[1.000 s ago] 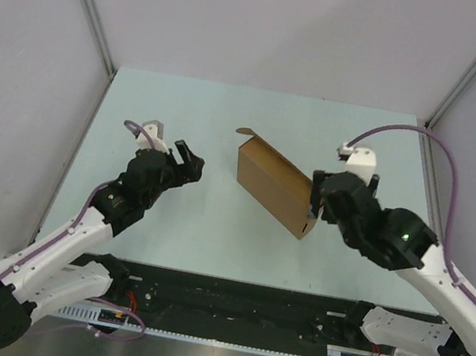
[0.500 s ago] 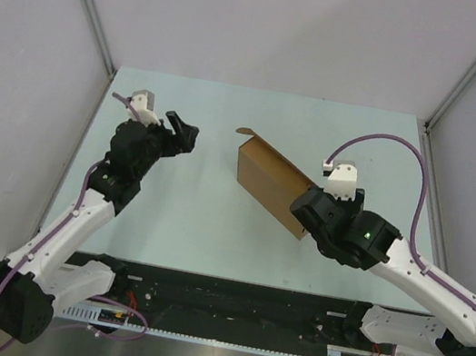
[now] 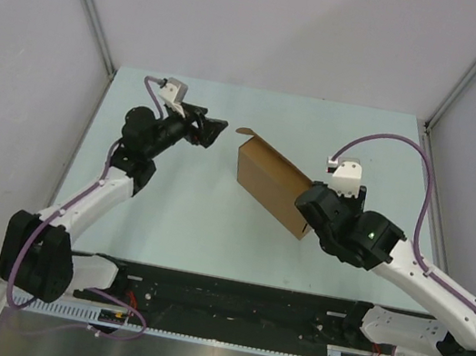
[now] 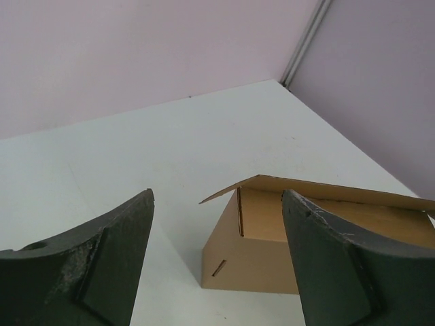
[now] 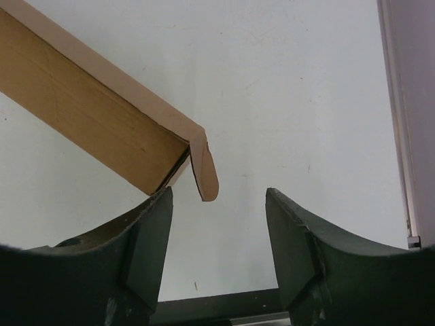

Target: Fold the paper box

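The paper box (image 3: 271, 182) is a shallow brown cardboard box lying slantwise in the middle of the table. At its far-left end the lid stands slightly raised. My left gripper (image 3: 215, 130) is open and empty, just left of that end and apart from it. In the left wrist view the box (image 4: 285, 255) shows a slit in its side wall and sits between my fingers (image 4: 109, 251). My right gripper (image 5: 217, 192) is open and empty at the box's near-right corner (image 5: 88, 115), where a rounded tab (image 5: 204, 170) sticks out. Its fingers are hidden under the wrist (image 3: 325, 207) in the top view.
The pale green table (image 3: 185, 215) is walled by grey panels with metal posts at the back left (image 3: 90, 23) and back right (image 3: 467, 80). A black rail (image 3: 234, 302) runs along the near edge between the arm bases.
My left gripper has swung up and to the right, turning toward the box's far-left end. My right arm has dipped slightly at the box's near-right corner. The box has not moved.
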`<state>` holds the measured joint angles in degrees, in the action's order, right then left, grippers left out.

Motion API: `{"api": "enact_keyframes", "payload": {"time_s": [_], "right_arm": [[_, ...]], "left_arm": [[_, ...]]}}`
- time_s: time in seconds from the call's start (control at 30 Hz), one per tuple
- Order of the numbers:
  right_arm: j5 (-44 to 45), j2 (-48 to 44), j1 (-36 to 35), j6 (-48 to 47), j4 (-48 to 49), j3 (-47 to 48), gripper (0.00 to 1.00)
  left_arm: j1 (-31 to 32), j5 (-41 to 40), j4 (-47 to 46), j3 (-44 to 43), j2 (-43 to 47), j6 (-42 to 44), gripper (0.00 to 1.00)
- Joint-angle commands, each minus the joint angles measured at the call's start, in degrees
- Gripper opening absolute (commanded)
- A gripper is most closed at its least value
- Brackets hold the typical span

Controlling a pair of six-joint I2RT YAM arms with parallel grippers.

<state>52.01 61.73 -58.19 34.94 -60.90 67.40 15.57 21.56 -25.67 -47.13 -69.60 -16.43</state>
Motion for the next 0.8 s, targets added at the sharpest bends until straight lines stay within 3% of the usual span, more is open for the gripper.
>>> {"api": "enact_keyframes", "payload": {"time_s": [0.0,0.17,0.47,0.77], "right_arm": [[0.38,-1.62,1.50,-1.54,3.59,-0.60,0.59],[-2.52,-1.71,2.91,-2.07,6.06,-1.83,0.49],[-4.64,0.93,3.44,-1.89,8.43,-3.67,0.31],[-5.34,2.51,4.40,-2.07,9.75,-3.68,0.23]], "left_arm": [[-0.28,3.67,-8.25,-1.99,-2.73,2.54,0.80],[-0.19,3.14,-15.63,1.95,-3.52,-2.99,0.77],[0.33,0.94,-17.92,6.00,-3.61,-3.61,0.75],[0.69,2.08,-20.47,4.24,-6.95,-5.90,0.74]]}}
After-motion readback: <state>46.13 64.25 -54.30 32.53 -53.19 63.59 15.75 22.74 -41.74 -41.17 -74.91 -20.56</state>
